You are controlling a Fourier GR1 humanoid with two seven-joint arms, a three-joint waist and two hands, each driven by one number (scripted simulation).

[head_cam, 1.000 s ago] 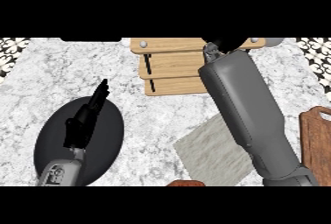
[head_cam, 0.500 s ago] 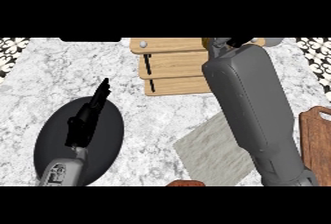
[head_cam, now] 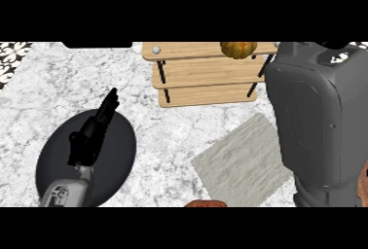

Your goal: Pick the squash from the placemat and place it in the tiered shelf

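Reading the head view: squash [head_cam: 238,49] sits on the top board of the tiered shelf [head_cam: 205,73] at the desk's far edge, near the board's right end; placemat [head_cam: 244,163] bare. My right forearm [head_cam: 316,121] hides the right hand, so I cannot tell its state. Left hand [head_cam: 93,131] rests open, fingers straight, over the dark plate [head_cam: 119,160] by the near-left corner. Risk as I judge it: the forearm drawing off could clip the shelf's right post and roll the squash off. Open room lies mid-desk

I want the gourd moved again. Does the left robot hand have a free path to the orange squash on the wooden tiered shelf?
Probably yes: only bare marble counter separates left robot hand from squash atop shelf.
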